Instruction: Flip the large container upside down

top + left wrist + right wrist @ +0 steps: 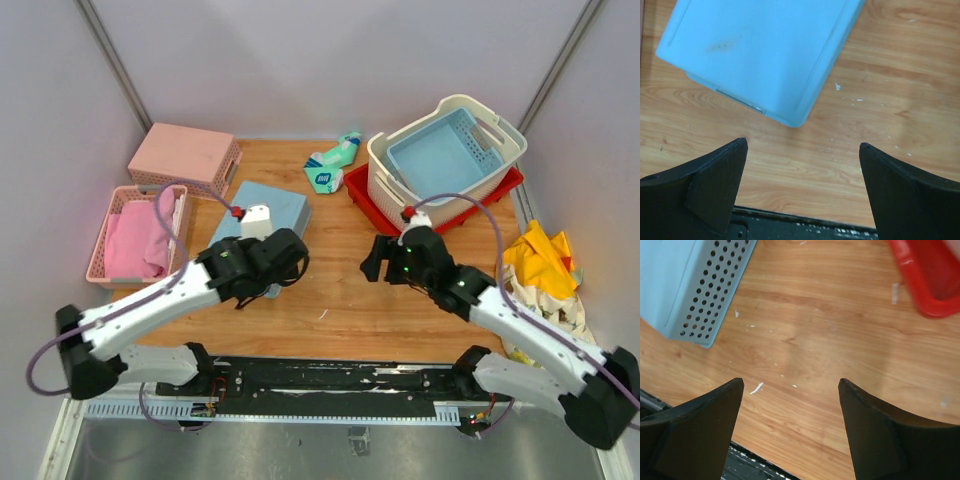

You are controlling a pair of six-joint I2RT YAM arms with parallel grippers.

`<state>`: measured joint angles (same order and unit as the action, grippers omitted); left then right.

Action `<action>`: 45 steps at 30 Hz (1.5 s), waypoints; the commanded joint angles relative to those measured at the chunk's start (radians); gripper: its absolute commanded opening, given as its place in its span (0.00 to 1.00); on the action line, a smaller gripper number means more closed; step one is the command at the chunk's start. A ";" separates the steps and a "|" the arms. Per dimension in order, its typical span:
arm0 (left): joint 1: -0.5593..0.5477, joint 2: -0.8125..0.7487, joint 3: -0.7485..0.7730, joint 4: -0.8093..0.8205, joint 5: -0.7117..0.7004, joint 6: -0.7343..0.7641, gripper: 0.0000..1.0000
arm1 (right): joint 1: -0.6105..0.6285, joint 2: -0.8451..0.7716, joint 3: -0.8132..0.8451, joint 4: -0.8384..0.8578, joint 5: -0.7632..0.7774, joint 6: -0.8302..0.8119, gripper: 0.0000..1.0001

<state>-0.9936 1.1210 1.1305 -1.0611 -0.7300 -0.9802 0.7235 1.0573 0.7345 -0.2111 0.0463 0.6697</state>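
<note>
The large container (392, 195) is a cream basket with cut-out handles, standing open side up at the back right. It rests partly on a red tray (362, 190) and holds a light blue perforated basket (440, 158). My left gripper (262, 280) is open and empty over bare wood near the front, just in front of an overturned light blue basket (265, 205). In the left wrist view that gripper (802, 150) shows the basket's smooth base (760, 55) ahead. My right gripper (378, 258) is open and empty, well short of the large container. In the right wrist view (791, 385) it hangs over bare wood.
The right wrist view shows a corner of the overturned blue basket (695, 285) and of the red tray (930, 275). An overturned pink basket (185, 155) and a pink basket with cloth (135, 235) stand at the left. A teal packet (333, 165) lies at the back. Yellow cloth (540, 262) lies at the right edge.
</note>
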 commanded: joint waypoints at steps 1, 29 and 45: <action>0.072 0.183 0.004 0.124 -0.060 0.073 0.96 | -0.010 -0.233 -0.024 -0.196 0.265 -0.062 0.79; 0.468 0.634 0.343 0.660 0.324 0.508 0.88 | -0.012 -0.384 0.059 -0.420 0.450 -0.095 0.80; 0.313 -0.276 -0.440 0.346 0.393 0.016 0.99 | -0.015 -0.237 0.049 -0.312 0.357 -0.098 0.81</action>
<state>-0.6456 0.9329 0.7963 -0.6239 -0.3771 -0.7780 0.7216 0.7776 0.7715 -0.5735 0.4442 0.5755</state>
